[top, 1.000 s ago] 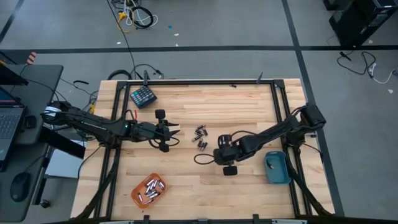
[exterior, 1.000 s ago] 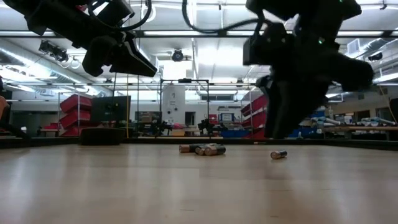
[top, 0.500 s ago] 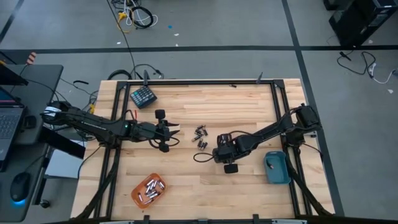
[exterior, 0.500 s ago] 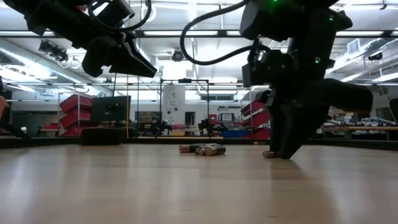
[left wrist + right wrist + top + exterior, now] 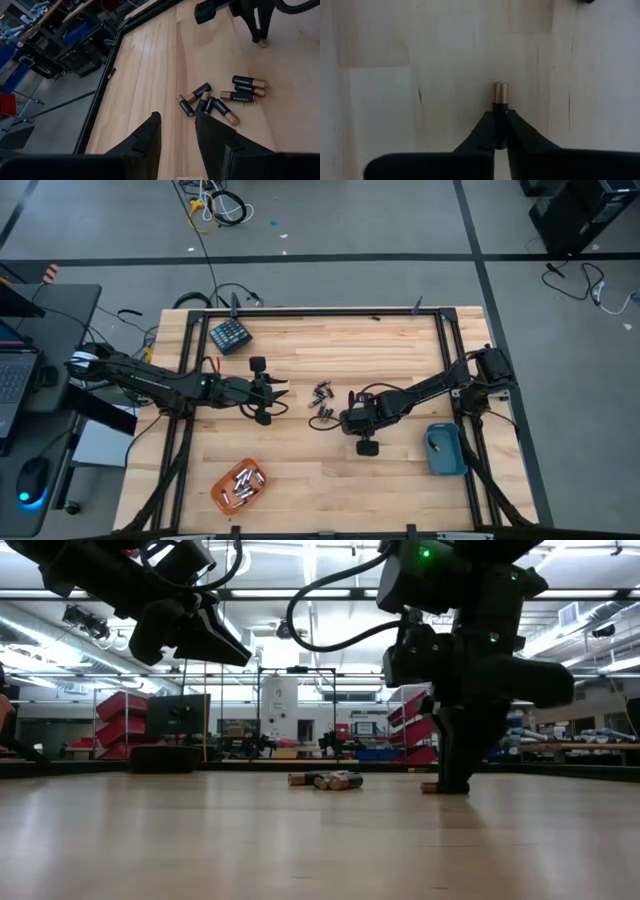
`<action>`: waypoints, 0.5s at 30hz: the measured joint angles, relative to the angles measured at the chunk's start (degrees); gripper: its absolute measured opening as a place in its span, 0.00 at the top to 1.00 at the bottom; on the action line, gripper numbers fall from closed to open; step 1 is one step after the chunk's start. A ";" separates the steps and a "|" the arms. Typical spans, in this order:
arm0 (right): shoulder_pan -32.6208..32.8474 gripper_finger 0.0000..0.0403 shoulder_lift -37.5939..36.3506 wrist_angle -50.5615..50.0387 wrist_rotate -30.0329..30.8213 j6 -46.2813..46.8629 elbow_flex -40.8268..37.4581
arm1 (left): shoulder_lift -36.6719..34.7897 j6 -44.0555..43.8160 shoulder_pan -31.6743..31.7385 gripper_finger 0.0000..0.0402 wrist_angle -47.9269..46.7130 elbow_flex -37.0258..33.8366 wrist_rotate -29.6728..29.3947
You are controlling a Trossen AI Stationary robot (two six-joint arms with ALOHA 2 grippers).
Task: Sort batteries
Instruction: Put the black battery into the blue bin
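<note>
High view: taking the loose cluster of batteries (image 5: 321, 402) near the table's (image 5: 330, 480) middle as the landmark, an orange tray (image 5: 240, 485) lies well to its left and nearer the front edge, holding a heap of cells too small to count. A dark teal keypad-like block (image 5: 230, 335) sits left of the cluster toward the far edge. The left gripper (image 5: 284, 394) hovers just left of the cluster, above the wood; in the left wrist view its fingers (image 5: 147, 135) stand apart with nothing between them. That same view shows eight cells in the cluster (image 5: 220, 97), black with copper ends, several bearing the word DURACELL.

Just right of the cluster, the right gripper (image 5: 345, 420) is down at the tabletop. The right wrist view shows its fingers (image 5: 487, 131) pinched together on the dark end of a single battery (image 5: 500, 93), whose copper end sticks out beyond the tips. In the low view this cell (image 5: 430, 787) lies on the wood at the gripper's foot. Far right of the cluster, a blue tray (image 5: 445, 450) rests by the table's edge.
</note>
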 joint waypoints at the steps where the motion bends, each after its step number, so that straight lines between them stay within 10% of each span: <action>1: 0.00 0.97 0.00 -0.02 0.00 0.52 0.00 | 0.00 0.00 0.02 0.70 0.01 0.00 0.00; 15: 1.18 0.99 -6.45 -1.34 2.79 20.71 -0.39 | 0.00 0.00 0.01 0.70 0.01 0.00 0.07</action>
